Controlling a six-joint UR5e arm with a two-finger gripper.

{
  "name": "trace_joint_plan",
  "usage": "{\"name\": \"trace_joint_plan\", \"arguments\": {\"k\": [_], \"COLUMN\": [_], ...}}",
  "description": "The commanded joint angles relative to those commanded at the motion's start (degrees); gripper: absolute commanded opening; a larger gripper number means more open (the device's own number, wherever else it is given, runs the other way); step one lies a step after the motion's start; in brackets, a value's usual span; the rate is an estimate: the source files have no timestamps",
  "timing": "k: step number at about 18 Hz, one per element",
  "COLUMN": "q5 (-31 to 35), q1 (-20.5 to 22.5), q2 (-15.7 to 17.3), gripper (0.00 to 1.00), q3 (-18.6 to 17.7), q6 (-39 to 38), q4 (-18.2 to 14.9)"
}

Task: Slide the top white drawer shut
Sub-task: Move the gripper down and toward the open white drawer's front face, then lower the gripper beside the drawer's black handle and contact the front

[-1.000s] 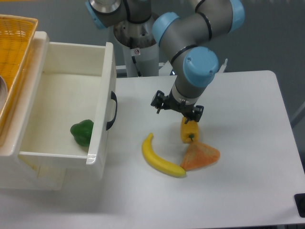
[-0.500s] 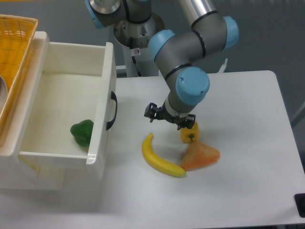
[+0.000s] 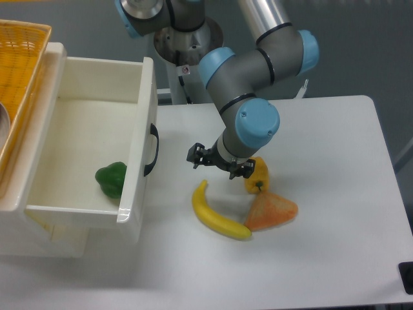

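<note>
The drawer point(image 3: 97, 155) is being shown pulled fully out, its handle point(image 3: 151, 150) lying well apart to the left of the fingers point(image 3: 219, 165), which are being held over the table point(image 3: 322, 142), grasping nothing, spread wide open.

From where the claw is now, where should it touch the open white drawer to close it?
Best on the flat front panel of the drawer, near the black handle, coming from the table side. That face looks toward the claw, and pushing it should slide the drawer in.
</note>
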Motion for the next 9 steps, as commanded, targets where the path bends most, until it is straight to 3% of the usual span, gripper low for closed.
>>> {"name": "trace_joint_plan", "arguments": {"k": [9], "q5": [0.18], "q1": [-1.93], "q2": [-0.44], "gripper": [1.00], "q3": [0.00], "q6": [-0.70], "q4": [0.54]}}
